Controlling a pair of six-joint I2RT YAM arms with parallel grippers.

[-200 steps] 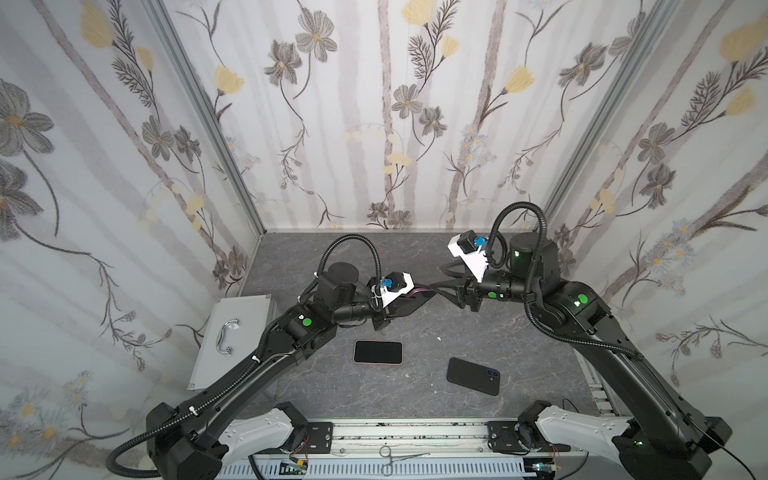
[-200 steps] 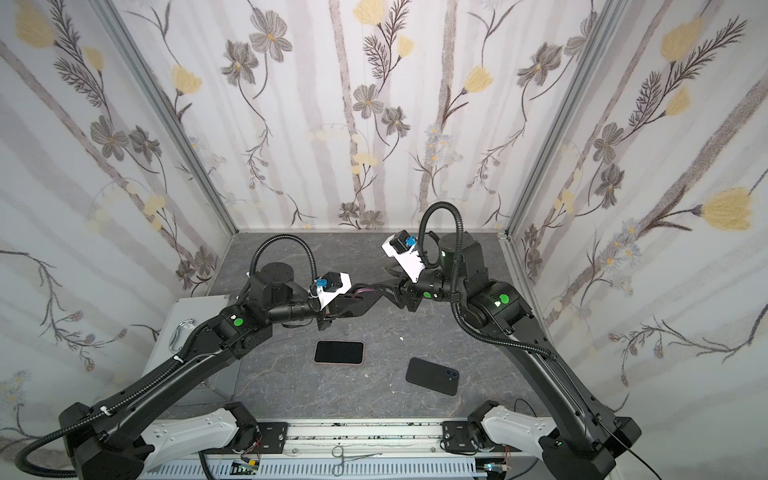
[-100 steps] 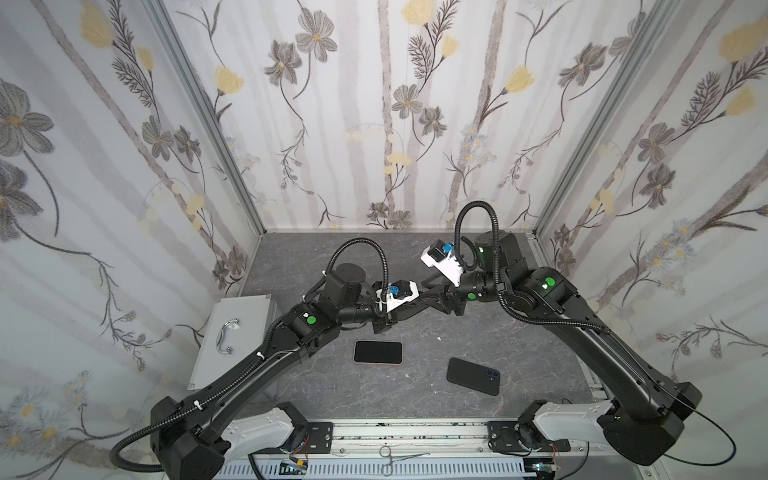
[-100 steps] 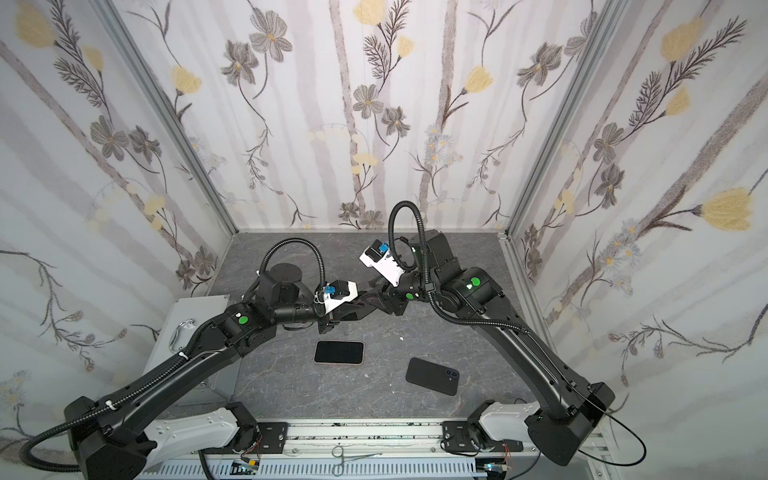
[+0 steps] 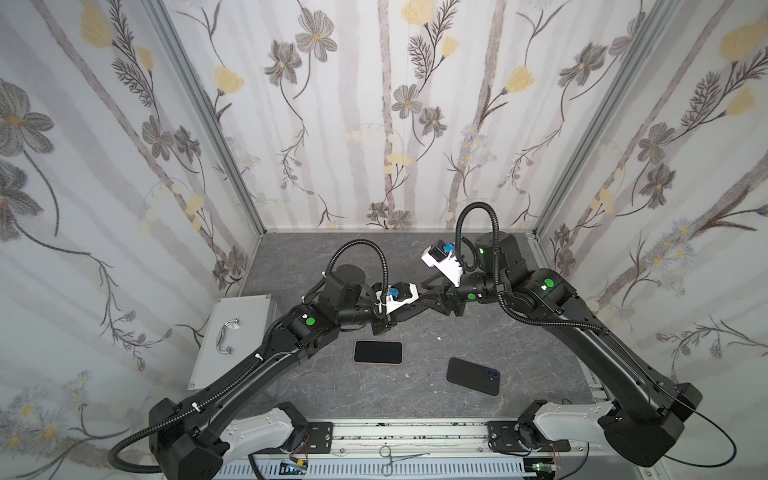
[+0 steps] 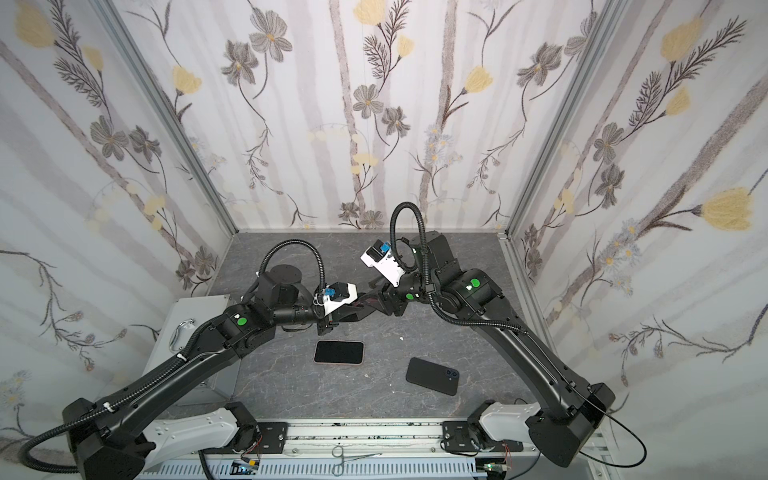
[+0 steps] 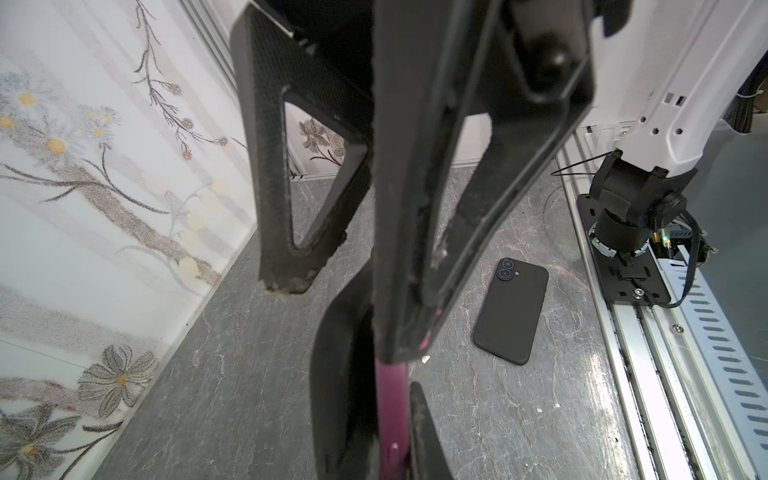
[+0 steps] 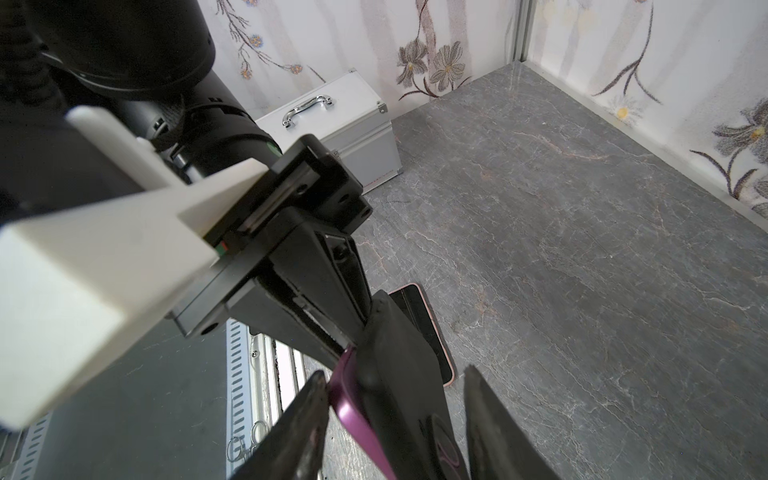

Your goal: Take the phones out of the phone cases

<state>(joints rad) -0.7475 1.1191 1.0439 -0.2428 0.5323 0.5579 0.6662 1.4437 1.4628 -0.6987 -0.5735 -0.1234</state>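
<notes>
A purple phone (image 8: 353,411) in a black phone case (image 8: 399,374) hangs edge-on above the table's middle between the two arms, seen in both top views (image 5: 419,305) (image 6: 363,307). My left gripper (image 7: 384,368) (image 5: 406,311) is shut on one end, pinching the purple edge (image 7: 388,399). My right gripper (image 8: 395,370) (image 5: 432,297) stands open round the other end. One of its fingers (image 8: 303,411) lies against the purple edge. The other finger (image 8: 490,419) stands apart from the case's back.
On the table lie a face-up phone with a pink rim (image 5: 378,352) and a face-down black phone (image 5: 473,375). A silver box with a handle (image 5: 232,332) stands at the left. Forceps (image 5: 399,457) lie on the front rail.
My right gripper has come left, from close by to round the held phone's free end. The left gripper keeps its grip and has barely moved.
</notes>
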